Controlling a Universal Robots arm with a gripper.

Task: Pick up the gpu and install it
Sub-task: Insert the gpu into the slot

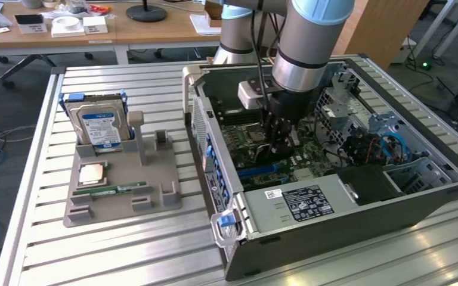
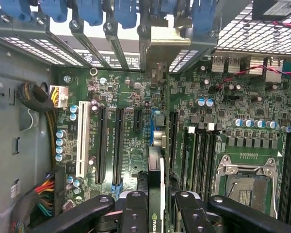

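Gpu (image 2: 156, 167) is clamped on edge between the jaws of the gripper (image 2: 157, 208), with black fingers (image 2: 133, 213) pressing on both faces. Under the jaws lies the green circuit board (image 2: 116, 145); the card runs in line with its long slots, and whether it is seated cannot be told. Beyond the jaws, the card's metal bracket (image 2: 167, 43) sits at the rear slot openings of the computer case (image 1: 333, 220). Well away from the jaws, outside the case, a hard drive (image 1: 98, 122) stands in a grey holder (image 1: 121, 205).
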